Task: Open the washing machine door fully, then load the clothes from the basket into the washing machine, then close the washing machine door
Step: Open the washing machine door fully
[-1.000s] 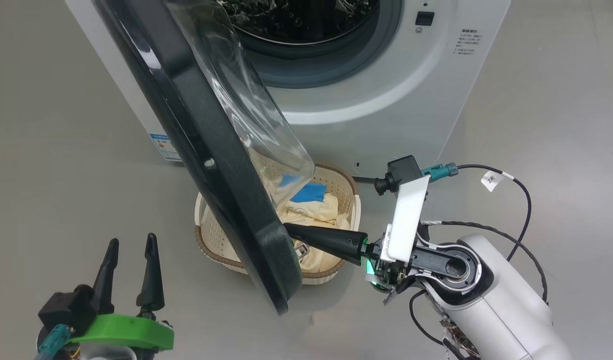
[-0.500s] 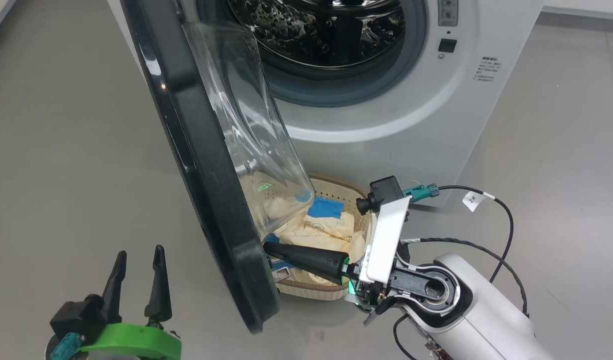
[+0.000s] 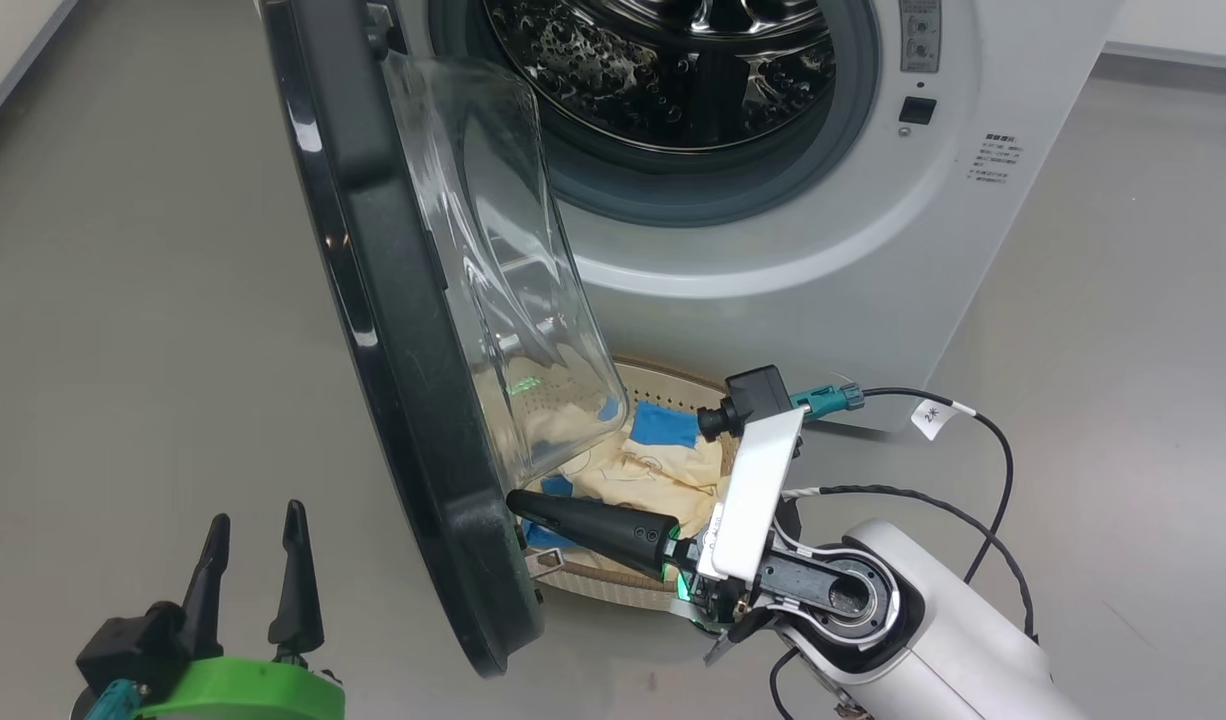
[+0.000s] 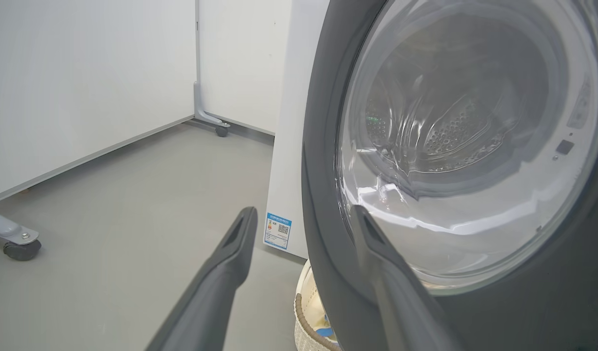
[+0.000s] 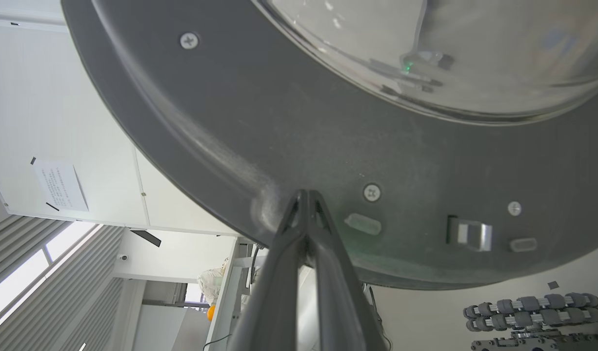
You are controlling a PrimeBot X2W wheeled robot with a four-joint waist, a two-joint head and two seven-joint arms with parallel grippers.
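Note:
The washing machine stands at the top of the head view, its steel drum exposed. The washing machine door hangs partly swung out, edge-on, its glass bowl facing the drum. My right gripper is shut, its tip pressed against the inner face of the door's black rim; in the right wrist view the gripper meets that rim. Below the door sits the basket holding cream clothes with blue cuffs. My left gripper is open at the lower left, empty, outside the door.
Grey floor lies on all sides. A blue label marks the washer's lower side corner. White wall panels on castor feet stand to the left. The door latch sits on the inner rim near my right fingers. The basket's edge peeks from under the door.
The head camera has shifted, showing more of the drum. The door has swung further out to the left, with my shut right gripper following against its inner rim. The left gripper stays open.

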